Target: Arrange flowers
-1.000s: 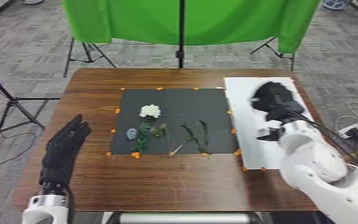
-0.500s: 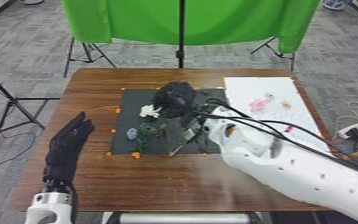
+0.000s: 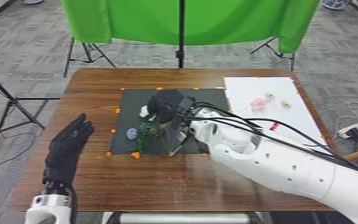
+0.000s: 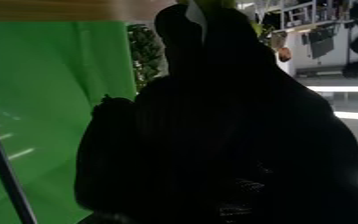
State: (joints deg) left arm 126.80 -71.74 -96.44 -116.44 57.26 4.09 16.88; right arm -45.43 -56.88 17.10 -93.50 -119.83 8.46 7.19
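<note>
My right arm (image 3: 282, 160) slants in from the lower right, and my right hand (image 3: 165, 102) is over the upper left part of the dark mat (image 3: 127, 102). That hand is mostly closed, but I can't tell whether it is clamped on anything. The white flower (image 3: 143, 111) peeks out at its left edge, partly covered by my glove; green stems (image 3: 142, 144) lie below it, beside a grey-blue flower (image 3: 132, 134). In the right wrist view, a white sliver (image 4: 196, 20) and something yellow-green (image 4: 213, 4) show at the far end of the glove. My left hand (image 3: 66, 147) is at the table's left, fingers straight, angled away from me. On the white sheet (image 3: 246, 85) lie a pink flower (image 3: 259, 104) and two small pale ones.
</note>
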